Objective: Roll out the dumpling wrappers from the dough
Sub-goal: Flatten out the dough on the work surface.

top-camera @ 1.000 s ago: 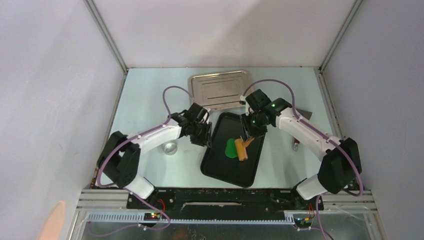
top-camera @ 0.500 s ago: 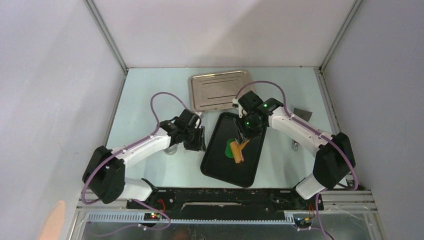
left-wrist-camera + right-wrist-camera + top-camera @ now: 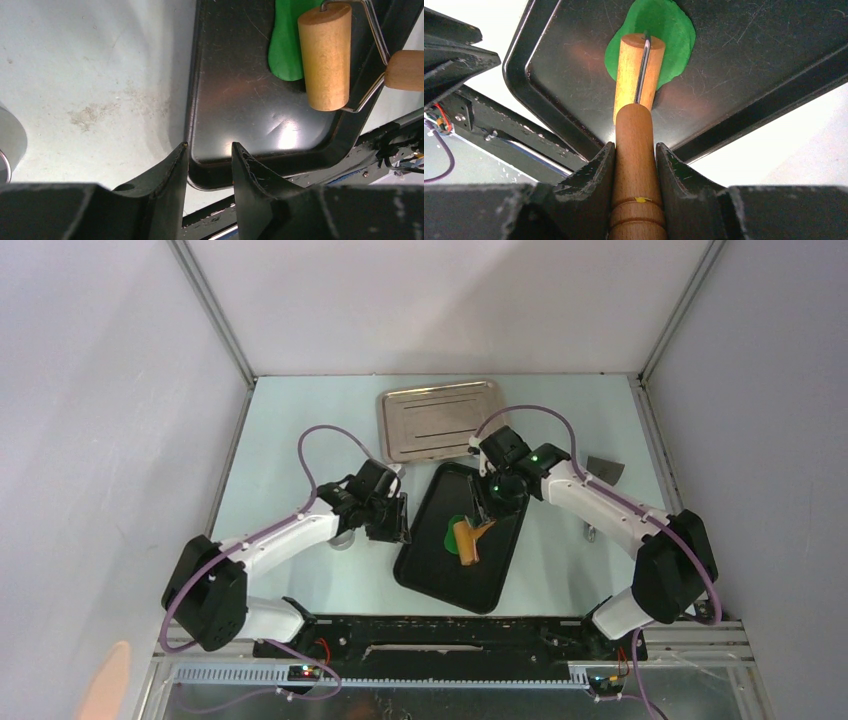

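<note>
Right wrist view: right gripper (image 3: 635, 145) is clamping the wooden roller (image 3: 638, 75) by its handle, the head resting on the flattened green dough (image 3: 671, 35), which is lying inside the black tray (image 3: 764, 40). Left gripper (image 3: 209, 146) is hovering above the tray's corner rim, jaws part-spread, pinching nothing.

Pale table (image 3: 290, 430) standing lit under the rig, black tray (image 3: 445, 575) lying askew at its centre, steel tray (image 3: 437, 420) sitting behind, small metal cup (image 3: 10, 142) resting left, dark grey flat piece (image 3: 605, 470) lying far right.
</note>
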Controlling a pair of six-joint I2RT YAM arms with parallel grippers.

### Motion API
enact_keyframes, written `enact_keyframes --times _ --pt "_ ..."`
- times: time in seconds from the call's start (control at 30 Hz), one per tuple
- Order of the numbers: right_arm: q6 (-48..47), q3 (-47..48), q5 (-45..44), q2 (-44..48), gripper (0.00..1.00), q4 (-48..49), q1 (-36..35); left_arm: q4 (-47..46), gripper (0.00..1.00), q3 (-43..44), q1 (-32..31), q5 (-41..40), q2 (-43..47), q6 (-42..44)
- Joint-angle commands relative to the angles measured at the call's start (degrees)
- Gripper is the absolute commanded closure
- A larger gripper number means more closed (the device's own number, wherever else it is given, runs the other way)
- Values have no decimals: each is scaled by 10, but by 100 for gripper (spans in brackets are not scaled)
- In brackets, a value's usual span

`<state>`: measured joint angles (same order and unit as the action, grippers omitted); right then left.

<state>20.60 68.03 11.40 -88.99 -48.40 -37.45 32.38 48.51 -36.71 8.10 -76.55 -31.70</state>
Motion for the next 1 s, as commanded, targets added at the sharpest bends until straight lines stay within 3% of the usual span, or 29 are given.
enact_keyframes --times 0.0,0.3,0.47,0.53,0.57,0.67,0.97 --pt "3 -64 -57 -75 100 52 -17 -9 60 -3 3 -1 15 -6" --pt "15 -75 -49 -118 100 68 -28 -10 60 -9 4 -8 14 -7" --pt "20 -86 -50 -121 100 74 -25 -1 60 -22 6 -59 6 -22" --pt "21 -91 -50 -117 100 74 -20 4 58 -27 10 -78 4 -29" --pt "21 -94 -50 -113 100 75 -19 4 51 -30 11 -87 5 -33" --pt "19 -100 -50 -105 100 72 -14 -2 43 -41 11 -114 9 -40" --pt "27 -138 -45 -74 100 70 -4 -34 42 -54 18 -139 -1 -52"
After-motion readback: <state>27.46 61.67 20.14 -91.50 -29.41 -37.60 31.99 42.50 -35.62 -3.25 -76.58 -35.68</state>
